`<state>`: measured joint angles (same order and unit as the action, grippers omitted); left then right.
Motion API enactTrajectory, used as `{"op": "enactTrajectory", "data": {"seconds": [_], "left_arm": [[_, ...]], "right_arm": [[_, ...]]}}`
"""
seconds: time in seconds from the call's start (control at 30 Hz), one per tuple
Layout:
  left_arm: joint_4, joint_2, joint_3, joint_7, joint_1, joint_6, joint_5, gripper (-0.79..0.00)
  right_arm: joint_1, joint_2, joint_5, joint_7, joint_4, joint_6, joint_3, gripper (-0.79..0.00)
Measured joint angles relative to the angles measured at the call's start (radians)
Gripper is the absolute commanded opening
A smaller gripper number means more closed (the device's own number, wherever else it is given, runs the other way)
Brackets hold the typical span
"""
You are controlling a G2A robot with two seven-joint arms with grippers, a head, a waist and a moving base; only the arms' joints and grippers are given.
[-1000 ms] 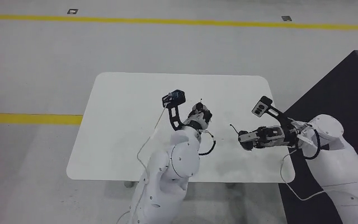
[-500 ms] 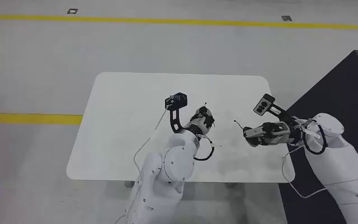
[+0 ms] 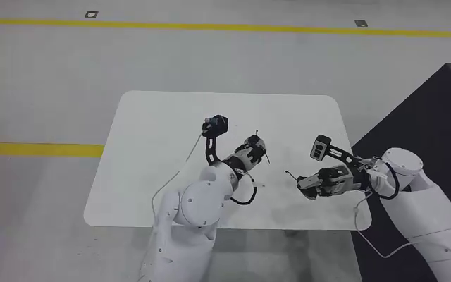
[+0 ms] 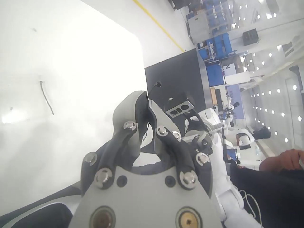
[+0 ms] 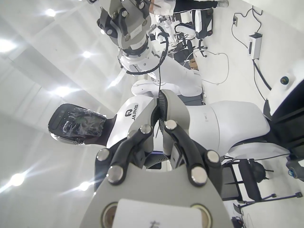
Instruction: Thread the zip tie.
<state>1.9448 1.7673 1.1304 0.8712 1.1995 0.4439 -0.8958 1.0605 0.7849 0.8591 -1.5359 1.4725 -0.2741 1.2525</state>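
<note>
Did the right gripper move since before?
Yes. In the top view the right gripper has slid toward the near edge of the table, slightly away from the dark panel.

One end of the zip tie [image 5: 159, 81] hides inside the right pincer [image 5: 161, 96].

The left arm [image 3: 224, 176] is bent forward from the shoulder, and its wrist is angled away from the body. The left gripper [image 4: 145, 99] is seen with its fingers drawn together, and a zip tie [image 4: 157, 84] is pinched between the tips, its free end standing out beyond them. The right arm [image 3: 356, 176] is stretched sideways, with the forearm laid roughly level and the wrist turned toward the left arm. The right gripper [image 5: 161, 96] is likewise closed, and a black strip [image 5: 159, 81] is clamped between its ribbed pads. The two grippers are held near each other but apart, with nothing touching between them.
</note>
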Motion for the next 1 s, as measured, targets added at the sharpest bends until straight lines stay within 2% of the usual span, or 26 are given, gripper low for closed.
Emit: {"op": "enactTrajectory", "data": {"seconds": [0.3,0.63,0.87,1.0], "left_arm": [[0.014,-0.012,-0.03,-0.002,0.023,-0.031,0.033,-0.785],[0.021,-0.025,-0.018,0.049,0.016,-0.019,0.1,-0.785],[0.011,-0.029,-0.031,0.011,-0.003,0.004,0.124,-0.785],[0.001,-0.033,-0.051,0.003,-0.008,0.002,0.117,-0.785]], "right_arm": [[-0.011,-0.029,0.042,0.0,0.013,-0.008,-0.059,-0.785],[-0.033,-0.056,0.046,0.0,-0.004,0.033,-0.086,-0.785],[-0.032,-0.056,0.047,0.001,-0.003,0.034,-0.088,-0.785],[-0.013,-0.054,0.046,0.04,0.027,0.036,-0.088,-0.785]]}}
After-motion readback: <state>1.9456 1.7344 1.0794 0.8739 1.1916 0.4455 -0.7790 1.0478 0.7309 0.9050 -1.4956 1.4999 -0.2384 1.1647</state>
